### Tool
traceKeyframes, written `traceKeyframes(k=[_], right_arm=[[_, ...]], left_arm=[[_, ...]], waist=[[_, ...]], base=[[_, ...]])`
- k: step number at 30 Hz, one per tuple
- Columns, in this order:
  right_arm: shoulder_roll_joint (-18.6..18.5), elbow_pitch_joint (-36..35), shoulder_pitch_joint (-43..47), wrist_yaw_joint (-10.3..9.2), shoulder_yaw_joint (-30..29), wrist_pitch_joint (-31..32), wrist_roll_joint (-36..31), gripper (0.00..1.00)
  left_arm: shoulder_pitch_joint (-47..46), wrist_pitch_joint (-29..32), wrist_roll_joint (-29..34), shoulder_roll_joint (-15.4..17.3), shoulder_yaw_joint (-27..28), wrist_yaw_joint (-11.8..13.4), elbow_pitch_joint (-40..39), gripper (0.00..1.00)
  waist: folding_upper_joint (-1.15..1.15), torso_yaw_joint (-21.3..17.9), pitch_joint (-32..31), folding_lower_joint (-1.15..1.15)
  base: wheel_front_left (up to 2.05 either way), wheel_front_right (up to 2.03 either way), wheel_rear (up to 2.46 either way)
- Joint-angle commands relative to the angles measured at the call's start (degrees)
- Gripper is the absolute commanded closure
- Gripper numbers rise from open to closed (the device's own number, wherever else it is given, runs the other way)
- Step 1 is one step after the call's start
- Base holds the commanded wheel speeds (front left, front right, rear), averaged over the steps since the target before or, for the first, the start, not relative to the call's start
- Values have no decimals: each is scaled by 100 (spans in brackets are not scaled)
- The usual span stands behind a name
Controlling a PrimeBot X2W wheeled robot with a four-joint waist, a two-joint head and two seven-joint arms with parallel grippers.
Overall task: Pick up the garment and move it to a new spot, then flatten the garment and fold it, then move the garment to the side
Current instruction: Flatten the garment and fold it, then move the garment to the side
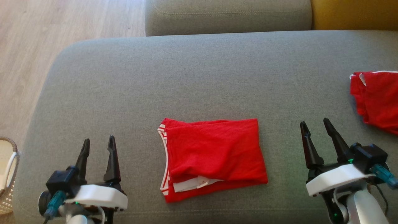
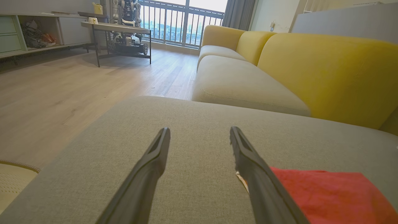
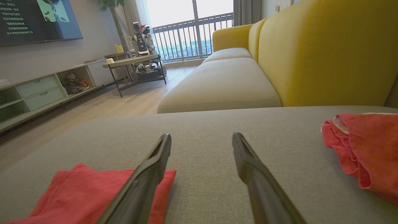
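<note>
**Folded and waiting for the move aside**

The red garment [image 1: 214,155] lies as a compact rectangle with white trim on its left, near the front edge of the grey seat cushion [image 1: 199,77] and roughly midway between that cushion's left and right edges. Its layers sit flat on each other, with a strip of white lining peeking out along the front.

By the look of it, the relocating, flattening and folding are done. Only 1 step seems left: carrying the bundle to the side.

The 2 claws flank the garment and touch nothing. The left claw [image 1: 99,139] hangs over bare cushion near the front-left corner, released, with its jaws spread and nothing between them. The right claw [image 1: 314,122] stands near the front edge, to the right of the garment, equally spread and unladen.

A second red garment [image 1: 377,99] lies looser at the cushion's right edge, well apart from the folded one. That may mark the side spot.

A woven basket [image 1: 9,174] stands on the floor off the cushion's left edge. Little of its inside shows, so I cannot tell its contents.
</note>
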Motion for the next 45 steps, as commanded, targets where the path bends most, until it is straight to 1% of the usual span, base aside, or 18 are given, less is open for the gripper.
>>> traceKeyframes(k=[1,11,14,19,22,26,29,34,38,39,40,41,45], right_arm=[[18,-158,-141,-1,106,-73,-75,0],[44,-132,-144,-1,14,-77,-107,0],[50,-44,-150,-1,102,66,16,0],[58,384,-193,-1,404,708,613,0],[59,702,-271,-1,559,917,741,0],[60,1104,-414,-1,674,1091,1072,0],[60,1281,-500,-1,711,1126,1064,0],[60,1680,-719,-1,779,1166,1331,0],[60,1985,-897,-1,824,1137,1339,0],[60,2047,-938,-1,855,1128,1336,33],[60,2106,-978,-1,896,1120,1293,95],[61,2159,-1013,-1,936,1100,1231,100],[49,2346,-1157,-1,1044,883,815,100]], left_arm=[[-170,-70,-26,17,162,-7,-165,0],[-194,-70,-23,17,44,-51,-89,0],[-220,-70,-26,17,-3,-62,-61,0],[-272,-70,-35,17,-57,-55,-7,0],[-312,-70,-10,17,-103,-62,99,0],[-375,-70,12,17,-131,-65,152,0],[-396,-70,-10,17,-132,-70,147,0],[-432,-70,-10,17,-140,-71,135,0],[-444,-70,-3,17,-154,-67,130,0],[-450,-70,-1,17,-157,-67,132,0],[-457,-70,2,17,-159,-67,134,0],[-464,-70,6,17,-158,-66,136,0],[-473,-70,53,17,-142,-68,134,0]], waist=[[0,3,-10,0],[0,83,29,0],[0,147,80,0],[0,292,199,0],[0,406,273,0],[0,556,347,0],[0,626,385,0],[0,762,461,0],[0,817,502,0],[0,826,511,0],[0,831,520,0],[0,833,526,0],[0,791,529,0]], base=[[0,0,0],[0,0,0],[0,0,0],[0,0,0],[0,0,0],[0,0,0],[0,0,0],[0,0,0],[0,0,0],[0,0,0],[0,0,0],[0,0,0],[0,0,0]])
